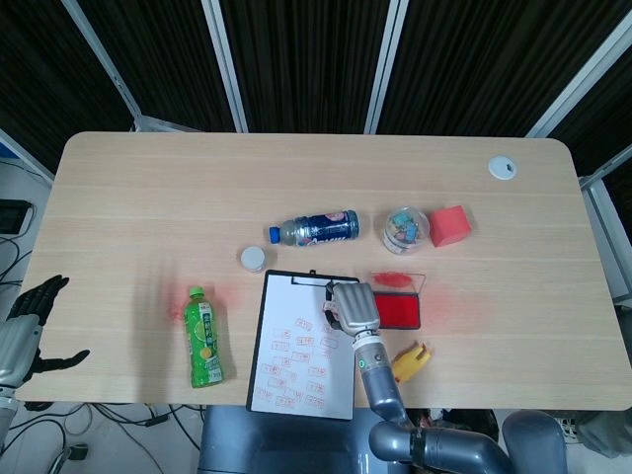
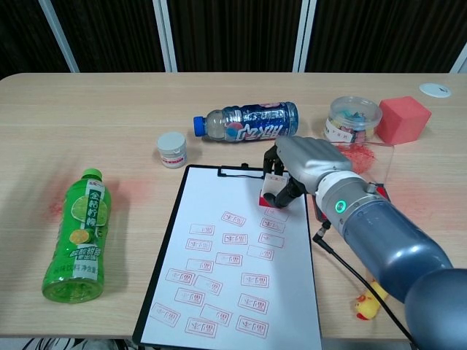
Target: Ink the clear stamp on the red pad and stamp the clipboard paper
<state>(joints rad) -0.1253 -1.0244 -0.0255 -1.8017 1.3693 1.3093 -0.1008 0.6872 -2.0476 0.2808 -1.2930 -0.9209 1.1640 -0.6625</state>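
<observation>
My right hand [image 2: 303,166] [image 1: 352,307] grips the clear stamp [image 2: 272,192], whose red base is pressed against the white paper of the clipboard [image 2: 232,255] [image 1: 299,346] near its upper right corner. Several red stamp marks cover the lower half of the sheet. The red ink pad [image 1: 398,308] lies open just right of the clipboard, partly hidden by my forearm in the chest view. My left hand [image 1: 28,316] hangs open off the table's left edge, holding nothing.
A green bottle [image 2: 79,237] lies left of the clipboard. A blue bottle [image 2: 246,122] and a small white jar [image 2: 172,149] lie behind it. A clear tub [image 2: 354,119], a red cube [image 2: 403,119] and a yellow toy [image 1: 411,359] sit to the right.
</observation>
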